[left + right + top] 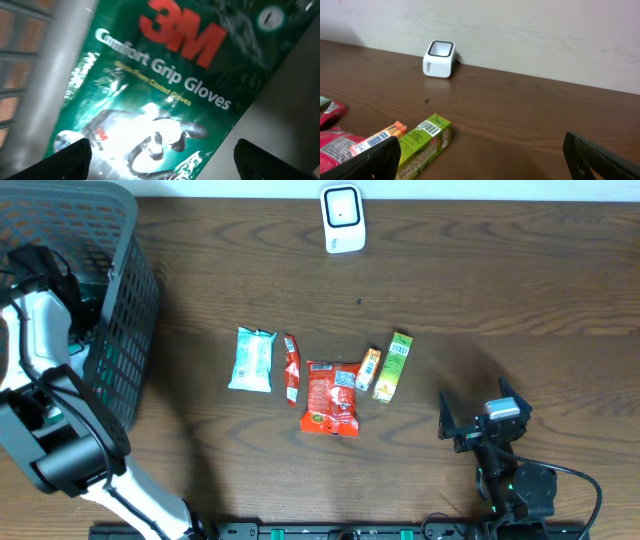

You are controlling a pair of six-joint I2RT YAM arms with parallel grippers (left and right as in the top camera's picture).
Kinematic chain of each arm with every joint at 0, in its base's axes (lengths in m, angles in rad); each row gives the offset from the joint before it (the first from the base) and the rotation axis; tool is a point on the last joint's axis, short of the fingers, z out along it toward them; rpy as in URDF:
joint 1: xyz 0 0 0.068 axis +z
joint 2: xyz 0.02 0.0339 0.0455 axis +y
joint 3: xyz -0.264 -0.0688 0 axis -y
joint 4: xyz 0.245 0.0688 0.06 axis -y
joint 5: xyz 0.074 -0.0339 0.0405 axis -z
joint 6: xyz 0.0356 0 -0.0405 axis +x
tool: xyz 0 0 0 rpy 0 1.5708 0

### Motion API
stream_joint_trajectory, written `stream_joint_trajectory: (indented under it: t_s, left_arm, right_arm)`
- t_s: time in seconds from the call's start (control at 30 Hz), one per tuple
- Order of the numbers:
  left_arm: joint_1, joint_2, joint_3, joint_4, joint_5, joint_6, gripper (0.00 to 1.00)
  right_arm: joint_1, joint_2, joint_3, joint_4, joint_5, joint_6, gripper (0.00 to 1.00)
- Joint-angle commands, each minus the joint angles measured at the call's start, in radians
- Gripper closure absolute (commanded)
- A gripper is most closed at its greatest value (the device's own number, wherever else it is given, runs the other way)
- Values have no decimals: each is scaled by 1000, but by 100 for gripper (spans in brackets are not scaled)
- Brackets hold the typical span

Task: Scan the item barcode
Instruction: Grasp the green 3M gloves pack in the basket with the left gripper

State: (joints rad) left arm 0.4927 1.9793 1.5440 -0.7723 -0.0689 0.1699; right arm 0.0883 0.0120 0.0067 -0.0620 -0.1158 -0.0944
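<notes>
Inside the basket (125, 250) the left hand (161, 159) is spread wide, grasping nothing, with the green gloves pack (165, 90) lying just ahead of its fingers, while the right hand (482, 157) gapes open well above the desk (530, 105).

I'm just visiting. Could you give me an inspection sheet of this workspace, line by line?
Surface: dark wooden table.
Job's things: white scanner at the far edge; blue pouch, red bag, green box among five packets mid-table; grey mesh basket at left holding a 3M glove pack.
Clutter: nothing seen.
Grippers: left gripper open at the glove pack; right gripper open, holding nothing.
Cables: black cable by the right arm's base.
Surroundings: pale wall behind.
</notes>
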Motion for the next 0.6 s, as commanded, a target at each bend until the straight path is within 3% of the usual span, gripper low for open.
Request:
stream_joint_trajectory:
  t_s: [0.0, 0.2, 0.3, 0.43, 0.57]
  left_arm:
    - [-2, 57, 2, -15, 25, 47, 9]
    - [-8, 129, -2, -41, 38, 69, 9]
    - [-5, 145, -2, -43, -22, 40, 10]
    - [-4, 147, -2, -20, -207, -37, 20]
    - [2, 147, -2, 1, -266, -75, 31]
  right_arm:
    - [5, -5, -1, -3, -1, 11, 1]
    - [5, -5, -1, -3, -1, 11, 1]
    - [5, -5, -1, -3, -1, 11, 1]
    - [5, -5, -1, -3, -1, 11, 1]
    - [5, -5, -1, -3, -1, 11, 1]
